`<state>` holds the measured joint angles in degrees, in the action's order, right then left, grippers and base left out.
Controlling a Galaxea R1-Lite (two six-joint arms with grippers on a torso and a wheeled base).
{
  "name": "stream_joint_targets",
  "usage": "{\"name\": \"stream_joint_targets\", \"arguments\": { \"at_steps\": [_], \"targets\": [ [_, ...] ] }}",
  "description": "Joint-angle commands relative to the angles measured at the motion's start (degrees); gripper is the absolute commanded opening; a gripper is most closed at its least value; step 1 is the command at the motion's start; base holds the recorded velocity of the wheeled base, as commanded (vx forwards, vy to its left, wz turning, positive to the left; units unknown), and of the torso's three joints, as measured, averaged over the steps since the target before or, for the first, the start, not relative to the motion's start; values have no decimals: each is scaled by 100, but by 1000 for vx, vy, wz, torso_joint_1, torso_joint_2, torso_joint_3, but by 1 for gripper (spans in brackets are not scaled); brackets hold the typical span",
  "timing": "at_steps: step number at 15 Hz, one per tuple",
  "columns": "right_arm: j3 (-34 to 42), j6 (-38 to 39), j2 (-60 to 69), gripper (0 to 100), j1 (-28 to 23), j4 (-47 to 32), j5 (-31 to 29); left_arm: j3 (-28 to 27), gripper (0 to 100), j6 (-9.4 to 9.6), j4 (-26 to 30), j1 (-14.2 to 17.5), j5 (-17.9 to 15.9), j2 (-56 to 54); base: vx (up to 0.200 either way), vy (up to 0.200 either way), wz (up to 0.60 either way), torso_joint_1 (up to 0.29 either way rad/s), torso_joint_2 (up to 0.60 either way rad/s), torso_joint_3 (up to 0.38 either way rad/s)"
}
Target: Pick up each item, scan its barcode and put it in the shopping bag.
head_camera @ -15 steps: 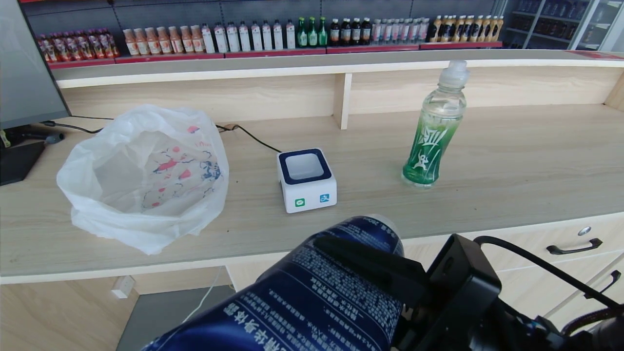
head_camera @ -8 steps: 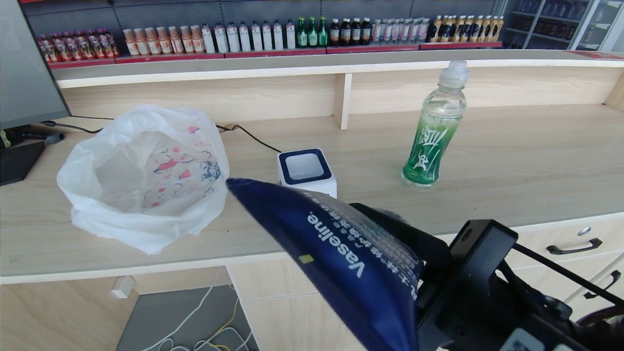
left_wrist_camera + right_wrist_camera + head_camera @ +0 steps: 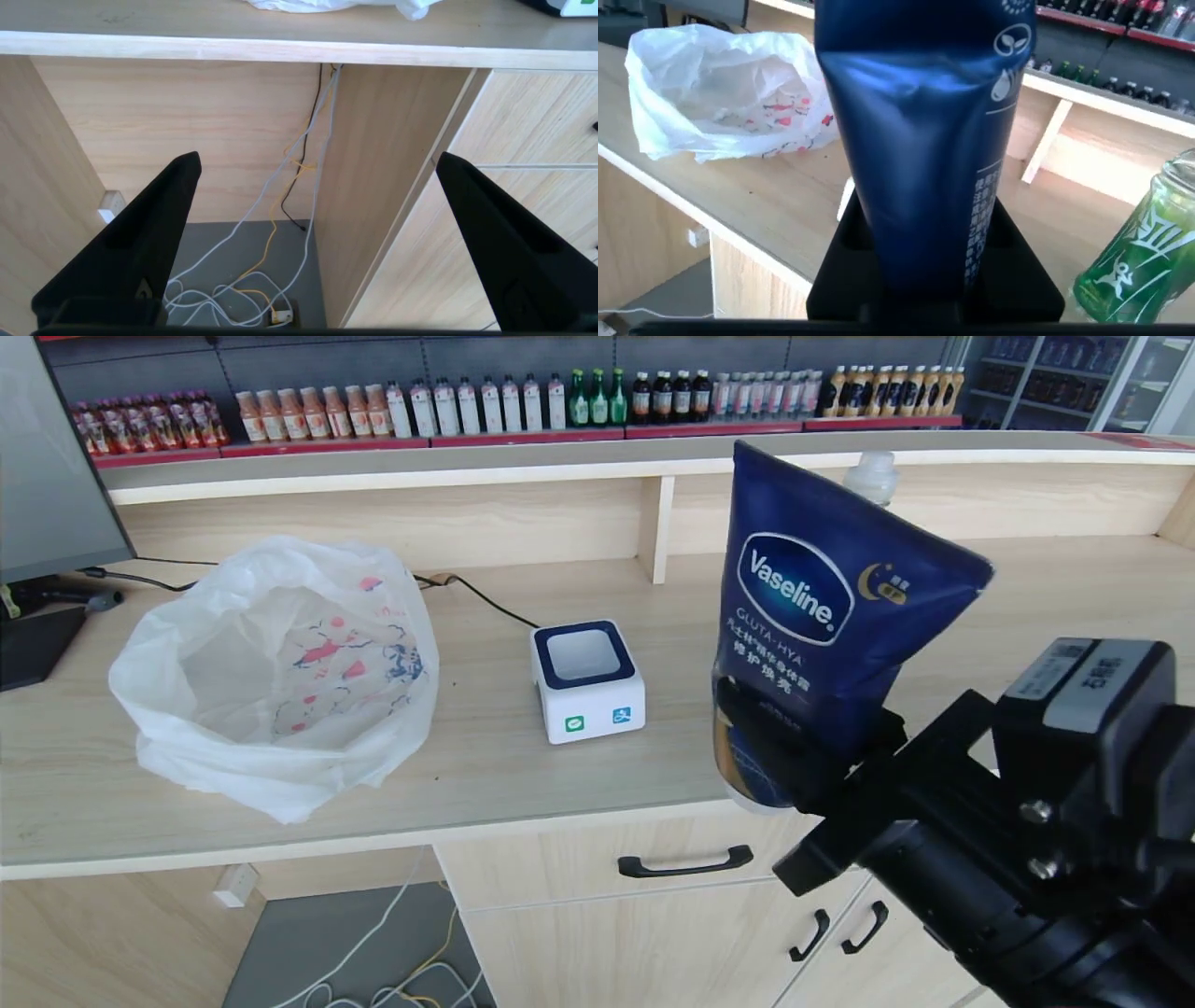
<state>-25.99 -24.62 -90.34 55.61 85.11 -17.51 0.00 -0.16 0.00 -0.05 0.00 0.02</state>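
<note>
Your right gripper (image 3: 805, 761) is clamped on the cap end of the blue tube (image 3: 822, 616), holding it upright right of the scanner (image 3: 586, 679) — front label toward you, so the barcode, probably on the back, has not yet met the scanner's window. The shopping bag (image 3: 280, 672) sits open-mouthed left of the scanner, ready to receive it, and the green bottle (image 3: 1134, 252) waits farther right of the scanner. Your left gripper (image 3: 318, 163) hangs wide open and empty — below the counter (image 3: 1027, 644).
</note>
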Motion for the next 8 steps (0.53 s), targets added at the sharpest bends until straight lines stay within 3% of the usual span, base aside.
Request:
{"name": "stream_joint_targets", "arguments": {
  "at_steps": [1,4,8],
  "targets": [
    [-46,538,-9,0,-429,23,2,0,100,-2,0,5,0,-2,0,0,0,0,0,0],
    [77,1408,-27,0,-1105,269,19,0,100,-2,0,5,0,-2,0,0,0,0,0,0],
    [164,2023,-45,0,-1281,269,37,0,100,7,0,5,0,-2,0,0,0,0,0,0]
  ]
}}
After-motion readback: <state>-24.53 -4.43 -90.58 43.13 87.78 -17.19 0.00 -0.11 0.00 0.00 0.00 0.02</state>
